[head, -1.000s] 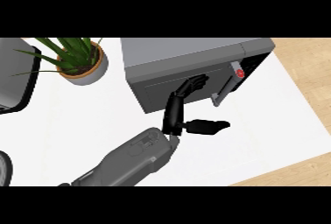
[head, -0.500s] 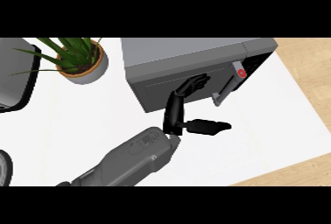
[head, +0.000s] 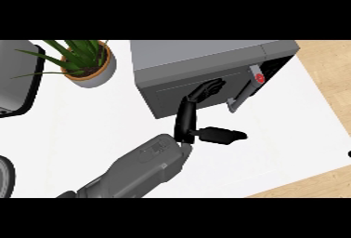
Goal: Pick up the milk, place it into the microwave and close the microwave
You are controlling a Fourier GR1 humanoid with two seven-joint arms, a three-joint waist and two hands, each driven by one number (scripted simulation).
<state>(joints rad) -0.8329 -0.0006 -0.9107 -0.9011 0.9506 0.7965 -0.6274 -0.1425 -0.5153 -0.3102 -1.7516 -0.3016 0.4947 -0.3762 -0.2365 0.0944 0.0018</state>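
The grey microwave stands at the back of the white counter. Its door is shut, with the dark control panel at its right end beside the red button and the door handle. My left hand reaches up from the lower left. It is open, with straight fingers laid against the door's front and the thumb sticking out to the right. No milk shows anywhere. A dark sliver at the right edge may be my right hand.
A potted plant stands left of the microwave. A dark appliance sits at the left edge. The white counter ends at a wooden floor on the right.
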